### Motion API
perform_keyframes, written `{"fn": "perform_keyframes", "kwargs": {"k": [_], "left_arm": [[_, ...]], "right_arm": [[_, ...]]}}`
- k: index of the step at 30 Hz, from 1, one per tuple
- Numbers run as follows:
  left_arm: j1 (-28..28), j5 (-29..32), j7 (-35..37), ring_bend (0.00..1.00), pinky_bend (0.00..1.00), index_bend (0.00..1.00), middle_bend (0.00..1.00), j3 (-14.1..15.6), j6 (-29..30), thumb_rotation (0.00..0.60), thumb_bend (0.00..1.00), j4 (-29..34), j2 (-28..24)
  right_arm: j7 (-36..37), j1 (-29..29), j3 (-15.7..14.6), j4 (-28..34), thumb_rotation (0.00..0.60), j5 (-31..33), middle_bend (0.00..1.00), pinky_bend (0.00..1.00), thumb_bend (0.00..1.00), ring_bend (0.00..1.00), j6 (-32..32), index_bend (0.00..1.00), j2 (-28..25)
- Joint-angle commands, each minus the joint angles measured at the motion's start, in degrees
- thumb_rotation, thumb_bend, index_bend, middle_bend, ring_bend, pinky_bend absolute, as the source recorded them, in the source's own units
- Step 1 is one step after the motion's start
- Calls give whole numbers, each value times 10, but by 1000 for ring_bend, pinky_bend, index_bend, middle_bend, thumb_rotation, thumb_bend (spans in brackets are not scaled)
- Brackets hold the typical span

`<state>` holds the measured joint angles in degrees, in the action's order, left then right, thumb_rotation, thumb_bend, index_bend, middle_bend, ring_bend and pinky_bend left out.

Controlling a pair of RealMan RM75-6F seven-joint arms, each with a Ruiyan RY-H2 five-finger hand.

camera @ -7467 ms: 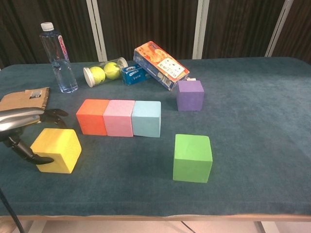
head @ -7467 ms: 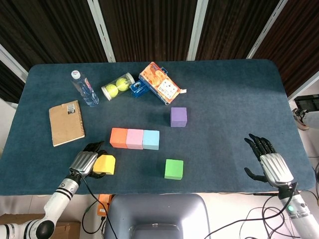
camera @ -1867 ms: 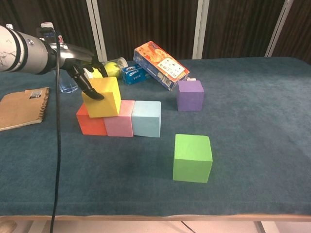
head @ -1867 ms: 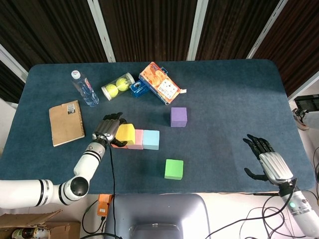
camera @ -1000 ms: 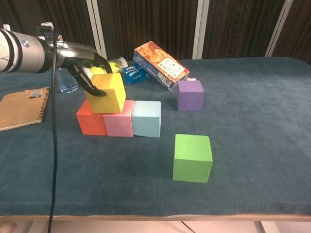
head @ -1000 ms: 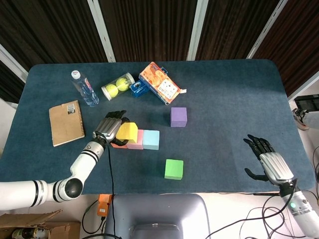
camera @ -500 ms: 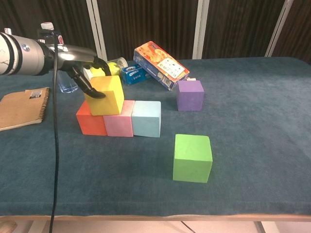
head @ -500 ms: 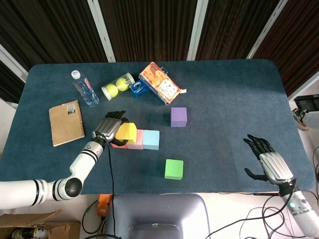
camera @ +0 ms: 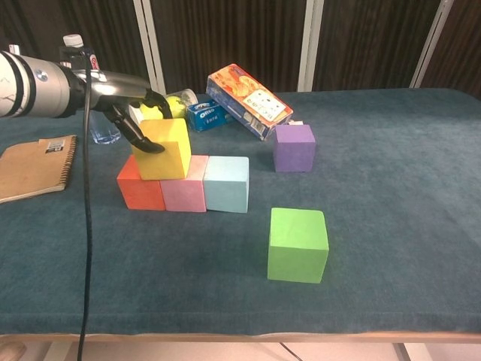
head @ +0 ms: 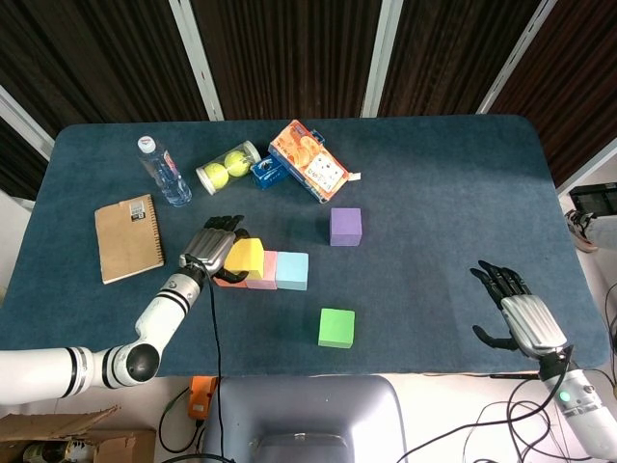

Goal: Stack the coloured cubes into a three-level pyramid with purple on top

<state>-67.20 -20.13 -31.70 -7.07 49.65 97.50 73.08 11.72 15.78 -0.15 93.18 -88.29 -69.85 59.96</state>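
An orange cube (camera: 138, 191), a pink cube (camera: 185, 194) and a light blue cube (camera: 227, 184) stand in a row. A yellow cube (camera: 167, 150) sits on top, over the seam between orange and pink, and my left hand (camera: 134, 113) grips it from the left and above. In the head view the yellow cube (head: 246, 256) shows beside my left hand (head: 210, 247). A green cube (camera: 297, 244) stands alone in front, a purple cube (camera: 294, 147) behind. My right hand (head: 514, 313) rests open at the table's right edge, holding nothing.
At the back stand a water bottle (camera: 88, 89), a tube of tennis balls (camera: 160, 110), a small blue box (camera: 207, 115) and an orange snack box (camera: 248, 100). A brown notebook (camera: 34, 166) lies at the left.
Over the sequence my left hand carried the yellow cube from the table front up onto the orange and pink cubes. In the last half second it stayed in place. The right hand stayed still.
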Motion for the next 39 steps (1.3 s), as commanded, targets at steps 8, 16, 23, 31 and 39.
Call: {"fn": "perform_keyframes", "kwargs": {"k": [8, 16, 23, 31, 39], "left_arm": [[2, -11, 9, 0, 65, 334, 46, 0, -6, 449, 531, -2, -1], [5, -41, 14, 0, 66, 334, 46, 3, -6, 448, 551, -8, 3], [10, -80, 13, 0, 65, 339, 46, 11, -5, 453, 555, -22, 10], [16, -96, 24, 0, 66, 357, 46, 11, -15, 481, 569, -29, 8], [15, -80, 32, 0, 66, 361, 46, 7, -23, 482, 580, -16, -4]], "right_arm": [[-1, 0, 0, 1, 600, 1, 0, 0, 241, 0, 2, 0, 0], [0, 0, 0, 1, 600, 1, 0, 0, 241, 0, 2, 0, -1], [0, 0, 0, 1, 600, 1, 0, 0, 241, 0, 2, 0, -2], [-4, 1, 1, 1, 600, 5, 0, 0, 241, 0, 6, 0, -1], [-9, 2, 1, 3, 600, 8, 0, 0, 240, 0, 9, 0, 0]]}}
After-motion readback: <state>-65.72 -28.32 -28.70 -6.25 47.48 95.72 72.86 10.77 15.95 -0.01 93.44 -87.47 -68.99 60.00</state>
